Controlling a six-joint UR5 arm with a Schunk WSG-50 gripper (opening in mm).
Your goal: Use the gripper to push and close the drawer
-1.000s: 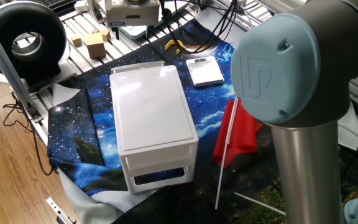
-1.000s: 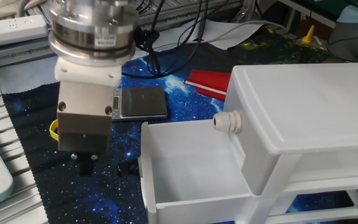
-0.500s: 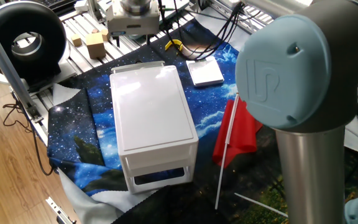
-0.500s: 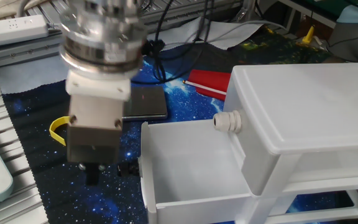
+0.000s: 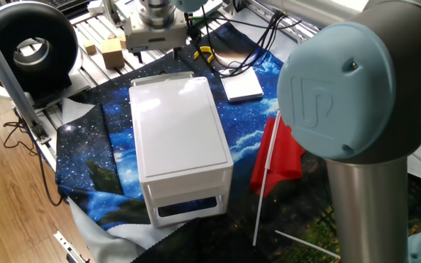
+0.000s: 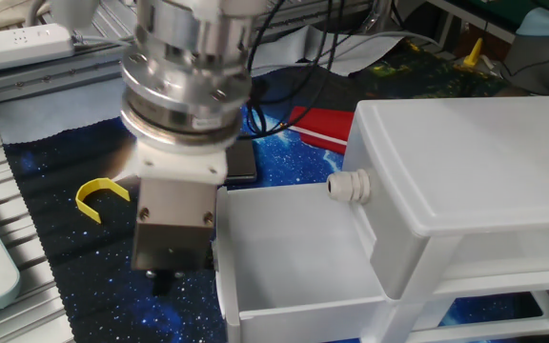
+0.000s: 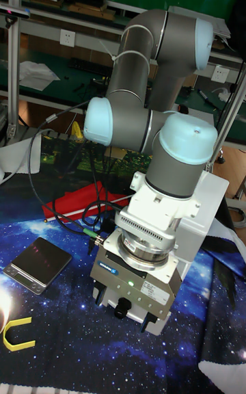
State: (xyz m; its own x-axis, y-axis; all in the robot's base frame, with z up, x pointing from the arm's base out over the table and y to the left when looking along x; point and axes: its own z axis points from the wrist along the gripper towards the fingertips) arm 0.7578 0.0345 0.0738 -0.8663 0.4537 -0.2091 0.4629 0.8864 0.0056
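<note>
Fingertips (image 6: pixel 163 282) of the gripper (image 6: pixel 163 283), which are spread wide, should be kept flat against the open drawer's (image 6: pixel 294 257) left front, then driven squarely rightward.

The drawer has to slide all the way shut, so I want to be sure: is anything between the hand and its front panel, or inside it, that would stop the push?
Nothing visible blocks it. The hand sits right beside the front panel of the open drawer, with no object between them. The drawer looks empty inside, and its path back into the cabinet appears free.
</note>
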